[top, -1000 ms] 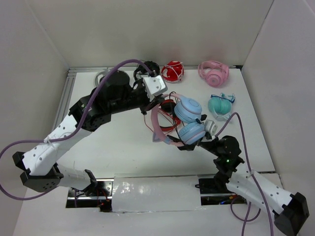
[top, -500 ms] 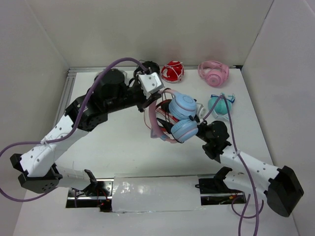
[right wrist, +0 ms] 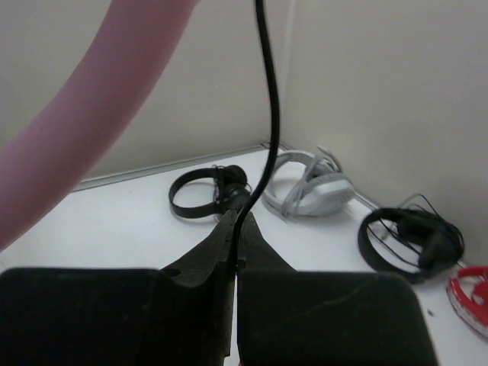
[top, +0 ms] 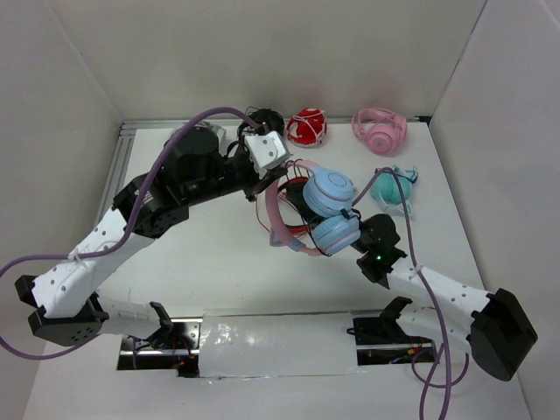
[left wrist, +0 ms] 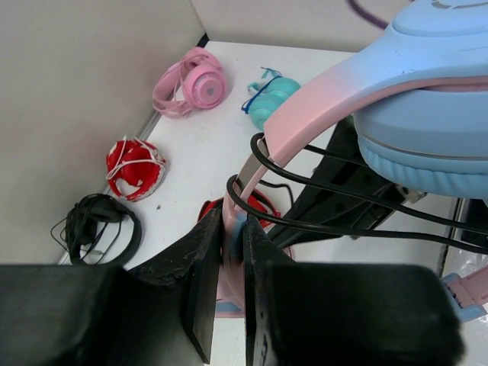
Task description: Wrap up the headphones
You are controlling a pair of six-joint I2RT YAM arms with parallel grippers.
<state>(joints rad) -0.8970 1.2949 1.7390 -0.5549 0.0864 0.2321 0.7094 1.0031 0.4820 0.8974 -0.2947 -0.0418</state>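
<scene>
Top external: arching over, our left hand [left wrist: 232, 229] is clamping the headphones [top: 330, 188]. Our right hand [right wrist: 235, 221], reaching inward, is pinching their cable [right wrist: 268, 114].

Diffuse overhead light evenly brightening every view, soft shadows falling on the table [top: 219, 271], the headphones [right wrist: 76, 114] blurring out of focus at upper left of the right wrist view

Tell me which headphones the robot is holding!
Look at the middle of the white table. The headphones hang there, pinched in the left fingers. Only this pair has light-blue ear cups on a pink headband; the teal pair and all-pink pair lie farther right.
</scene>
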